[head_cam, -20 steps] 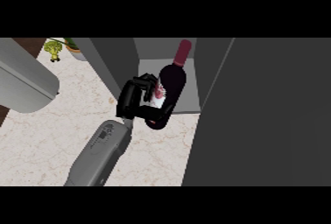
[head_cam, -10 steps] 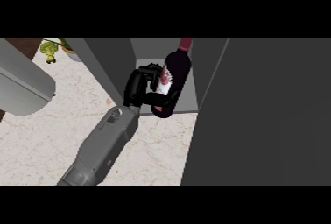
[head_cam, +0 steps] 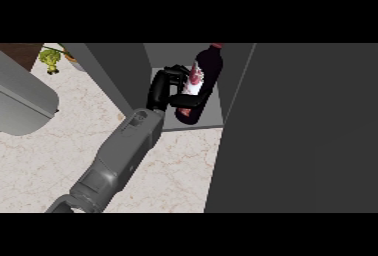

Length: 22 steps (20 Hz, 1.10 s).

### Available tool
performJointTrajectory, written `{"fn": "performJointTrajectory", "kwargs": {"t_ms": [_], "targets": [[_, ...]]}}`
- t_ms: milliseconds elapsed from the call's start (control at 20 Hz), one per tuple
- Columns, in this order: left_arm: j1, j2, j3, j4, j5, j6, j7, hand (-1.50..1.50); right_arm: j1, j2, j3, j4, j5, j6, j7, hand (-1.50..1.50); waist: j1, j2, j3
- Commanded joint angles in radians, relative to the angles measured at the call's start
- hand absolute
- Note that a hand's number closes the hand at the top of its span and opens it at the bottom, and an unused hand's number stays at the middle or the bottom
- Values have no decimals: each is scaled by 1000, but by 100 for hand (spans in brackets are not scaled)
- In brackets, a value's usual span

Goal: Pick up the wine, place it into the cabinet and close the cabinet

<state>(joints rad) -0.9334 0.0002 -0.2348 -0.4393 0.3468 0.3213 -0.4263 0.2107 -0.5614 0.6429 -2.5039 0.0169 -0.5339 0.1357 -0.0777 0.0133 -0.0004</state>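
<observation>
Left robot hand (head_cam: 168, 90), matte black, fingers curled round the wine (head_cam: 201, 82): dark glossy btl, white/red label, maroon cap, tilted, inside the cabinet (head_cam: 118, 75) opening just above its grey floor. Flat dark door (head_cam: 303, 135) open at right. Marbled beige desk (head_cam: 177, 170) below. Smooth grey forearm (head_cam: 118, 160).

a pale marbled counter (head_cam: 177, 165) fills the lower left. at the top left corner a small green plant (head_cam: 50, 59) in an orange-brown pot (head_cam: 71, 56) sits beside a strip of dark brown surface (head_cam: 18, 52). a large grey rounded object (head_cam: 22, 105) lies over the left edge.
</observation>
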Motion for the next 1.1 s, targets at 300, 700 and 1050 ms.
{"fn": "performJointTrajectory", "kwargs": {"t_ms": [300, 700, 1050], "targets": [[-79, 0, 74, 173, 59, -23, -51, 150, 95, -15, 10, -161, -67, 22, 16, -150, -5, 5, 0], [-178, 21, 120, 257, 72, 51, -67, 150, 82, -3, 25, -124, -77, 60, -34, -150, -36, 19, -1], [-192, 47, 94, 321, 23, 95, -121, -150, 88, -3, 36, -120, -59, 69, -44, -150, -50, 25, -2]]}}
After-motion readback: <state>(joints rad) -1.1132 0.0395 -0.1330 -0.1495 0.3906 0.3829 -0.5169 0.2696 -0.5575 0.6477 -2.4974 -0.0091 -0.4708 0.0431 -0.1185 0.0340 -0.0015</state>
